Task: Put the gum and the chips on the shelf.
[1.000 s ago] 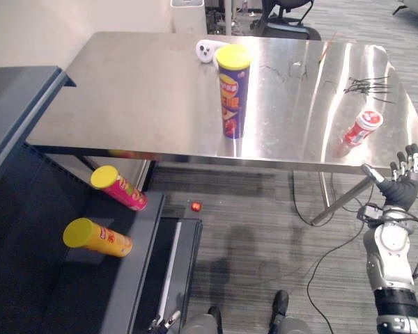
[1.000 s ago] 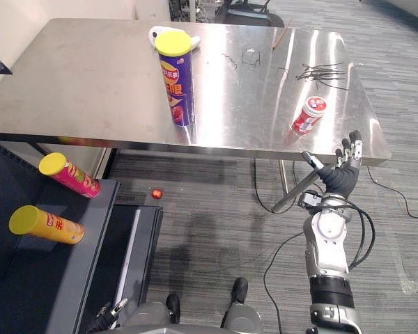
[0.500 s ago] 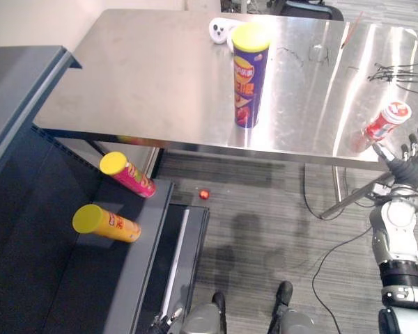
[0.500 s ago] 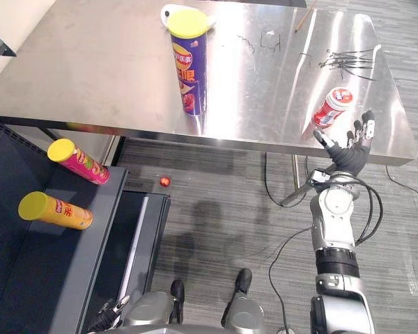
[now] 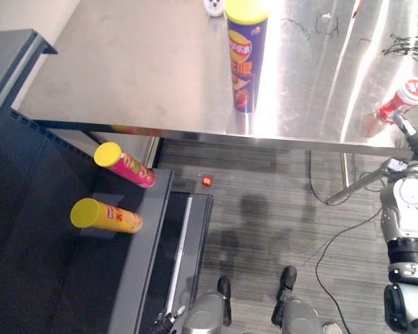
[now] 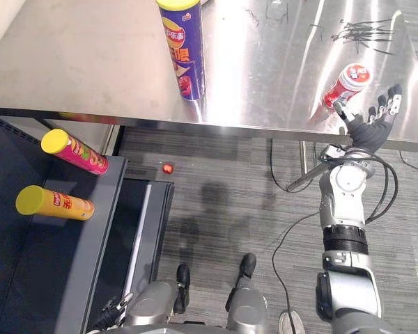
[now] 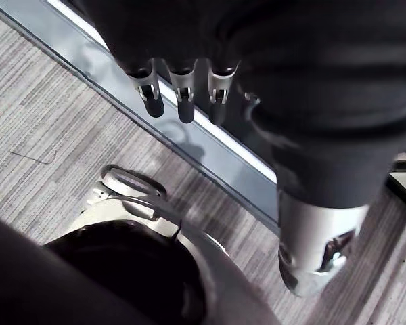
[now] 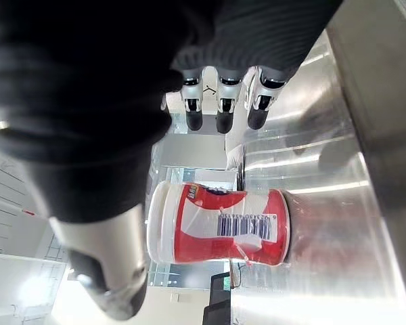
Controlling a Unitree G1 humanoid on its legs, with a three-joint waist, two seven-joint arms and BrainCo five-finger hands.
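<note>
The gum bottle [image 6: 347, 82], red with a white cap, stands upright on the steel table [image 5: 125, 69] near its front right edge. My right hand [image 6: 369, 125] is open just beside and in front of it, fingers straight and spread, touching nothing; its wrist view shows the bottle [image 8: 220, 227] between thumb and fingers with a gap all round. A tall purple chips can [image 5: 244, 59] with a yellow lid stands upright mid-table. My left hand [image 7: 183, 95] hangs low by the shelf's edge, fingers straight, holding nothing.
A dark shelf [image 5: 28, 229] at the left holds a pink can [image 5: 125, 165] and an orange can [image 5: 106, 216], both standing upright. A small red ball [image 5: 207, 181] lies on the carpet. Thin black sticks [image 6: 362, 29] and a white object [image 5: 213, 7] sit farther back on the table.
The camera has tipped down and closer. My right hand has moved to beside the gum bottle. The cans have not moved.
</note>
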